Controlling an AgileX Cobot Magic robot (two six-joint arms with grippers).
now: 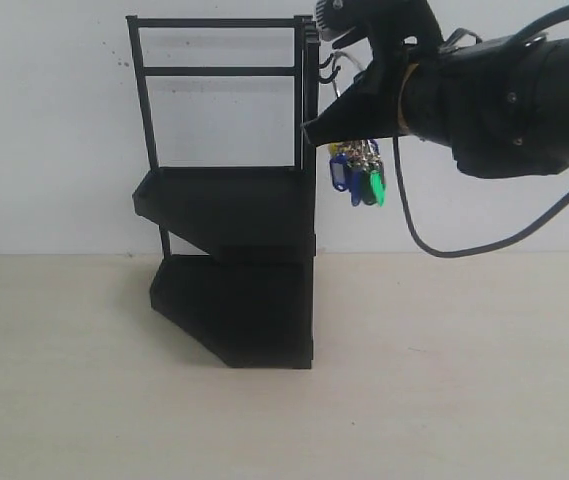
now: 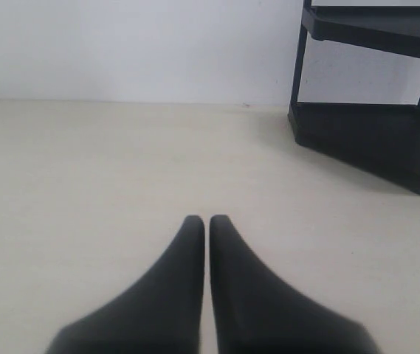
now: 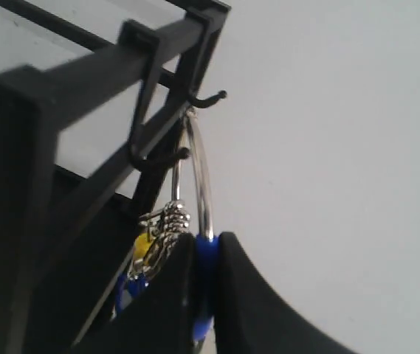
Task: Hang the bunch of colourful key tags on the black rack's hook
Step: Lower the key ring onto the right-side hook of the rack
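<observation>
The black rack [image 1: 234,200] stands on the table against the white wall. Its small side hooks [image 1: 330,66] stick out at the top right. My right gripper [image 1: 316,128] is up beside them, shut on the blue loop [image 3: 204,258] of the colourful key tag bunch [image 1: 359,172]. Blue, green and yellow tags dangle under the fingers. In the right wrist view the big silver ring [image 3: 204,177] rises from my gripper [image 3: 206,240] to the upper hook [image 3: 211,99]; whether it sits over the hook I cannot tell. A lower hook [image 3: 162,158] lies beside the ring. My left gripper [image 2: 207,220] is shut, holding nothing, low over the table.
The beige table [image 1: 444,380] stretches in front of the rack and to its sides. The rack's lower shelf [image 2: 372,136] shows at a distance in the left wrist view. A black cable [image 1: 434,245] loops down from the right arm.
</observation>
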